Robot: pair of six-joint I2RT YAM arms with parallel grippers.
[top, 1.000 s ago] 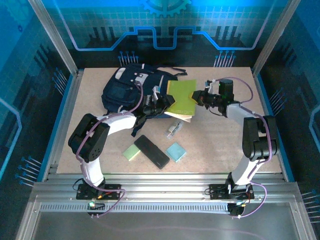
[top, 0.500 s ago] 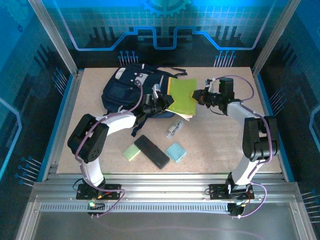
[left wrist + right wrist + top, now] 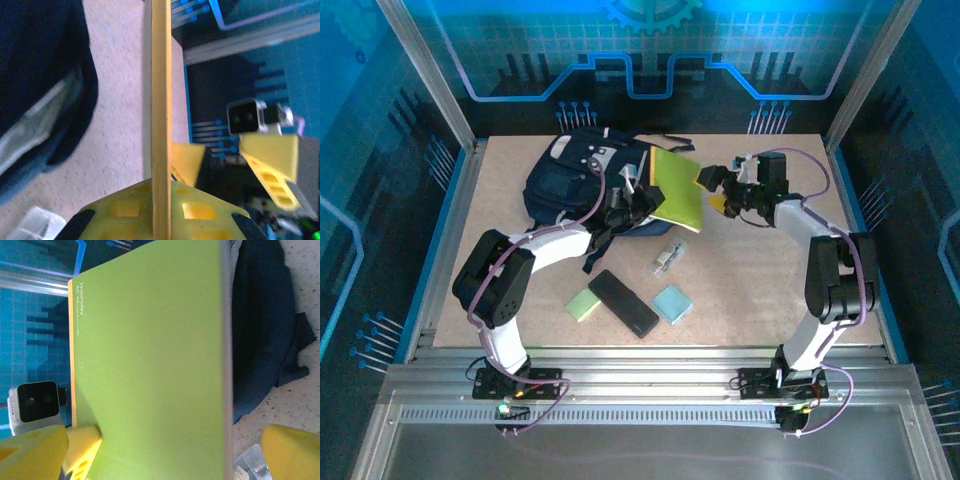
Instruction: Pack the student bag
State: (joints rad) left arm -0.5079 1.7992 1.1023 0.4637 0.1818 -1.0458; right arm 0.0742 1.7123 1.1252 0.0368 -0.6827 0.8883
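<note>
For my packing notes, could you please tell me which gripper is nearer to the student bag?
Left. The left gripper is at the student bag's side, jaws shut on the green notebook. The right gripper is farther off, beyond the notebook's far edge, jaws open.

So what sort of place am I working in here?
Likely a robot lab test cell: metal frame posts, blue circuit-print wall panels, and a board table holding a backpack and notebook.
</note>
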